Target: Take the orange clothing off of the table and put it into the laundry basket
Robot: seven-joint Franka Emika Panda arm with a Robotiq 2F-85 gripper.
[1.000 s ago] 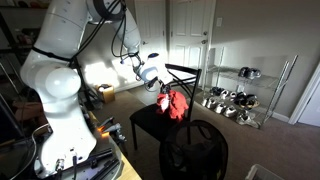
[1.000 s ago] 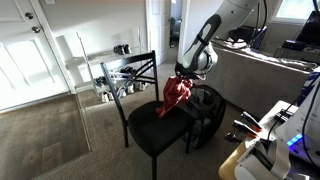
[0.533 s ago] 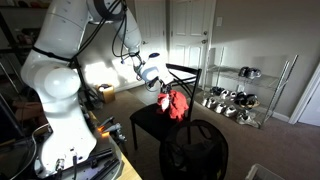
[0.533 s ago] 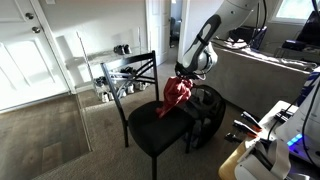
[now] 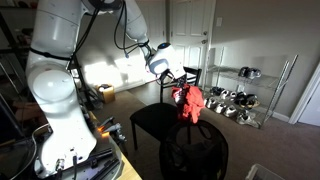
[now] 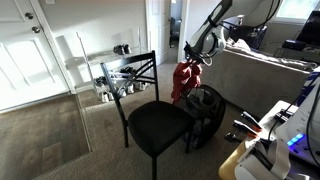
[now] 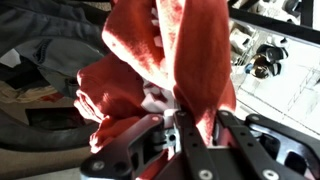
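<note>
Robot claw (image 5: 180, 89) clenched on the orange cloth (image 5: 190, 104), which hangs in the air, clear of the black chair (image 5: 148, 122) and near the upper rim of the dark basket (image 5: 195, 150). In both exterior views the cloth dangles as a crumpled bundle under the claw; whether it is squarely over the basket's mouth or only beside it cannot be told. In the wrist view the claw (image 7: 180, 128) pinches a gathered ridge of cloth (image 7: 165, 60), fabric bunched between the fingers and the rest draped away in loose folds. The sag and the folds suggest a light, soft, limp thing with no stiffness. It is unlikely to keep a shape, likely to swing with the arm, and its lowest fold will probably trail. The surface looks rough, like towelling, so a thick pinch seems unlikely to slip; a single thin layer would be the weaker hold. A bunched fold near the top of the bundle seems the right place to take it, since most of the cloth then hangs below and can enter the basket first. The likeliest trouble is a trailing corner snagging on the basket's rim or on the chair's back rail (image 6: 140, 62) and ending up draped outside. Nothing looks fragile, though the basket (image 6: 207, 108) appears soft-sided and might shift if the claw presses on it.
</note>
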